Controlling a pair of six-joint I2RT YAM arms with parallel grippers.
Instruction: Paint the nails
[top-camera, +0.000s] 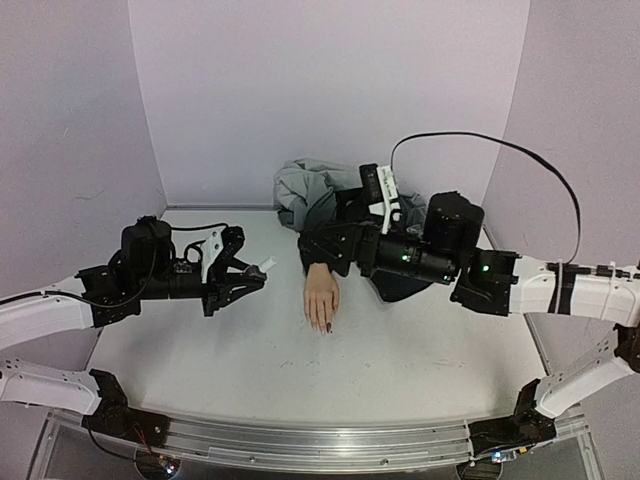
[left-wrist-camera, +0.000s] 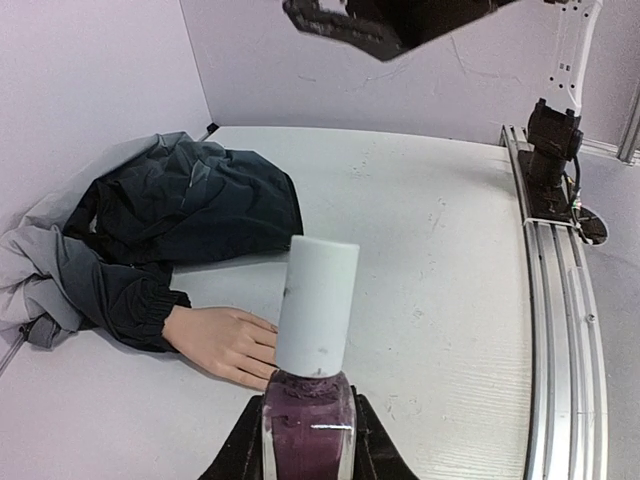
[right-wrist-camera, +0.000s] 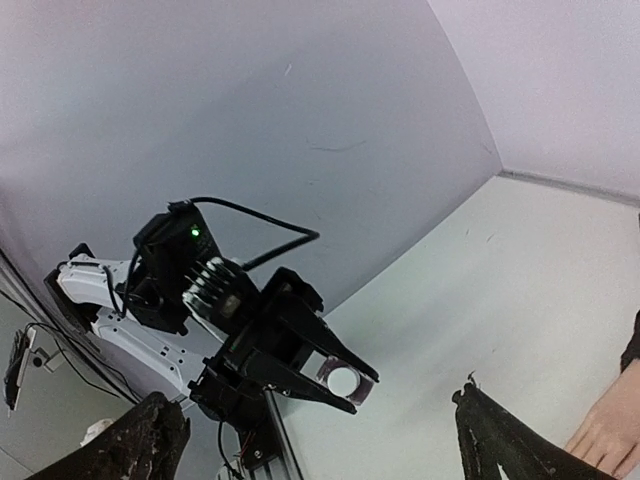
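Your left pincer (left-wrist-camera: 308, 440) is pinching a polish bottle (left-wrist-camera: 310, 420) by its dark glass body. The bottle is upright in the wrist view, with its white cap (left-wrist-camera: 317, 305) sticking out past the fingertips. The bottle is off the surface (top-camera: 250, 360).

Your right pincer (right-wrist-camera: 320, 450) is spread wide with nothing between the fingers (right-wrist-camera: 150, 440). In the top view it hangs over the wrist end of the mannequin hand (top-camera: 321, 295), where the hand comes out of a grey-and-black jacket (top-camera: 310, 190).

The mannequin hand lies palm down on the surface. It sits just ahead of the left pincer's tips and a little to the side, not touching the bottle.

The nails (top-camera: 326, 326) are at the fingertip end, on the far side of the hand from your right pincer and near the left pincer's front. At least one looks dark in the top view. The rest are too small to tell.

From the right wrist view, the left pincer and its cap sit straight ahead, well apart.
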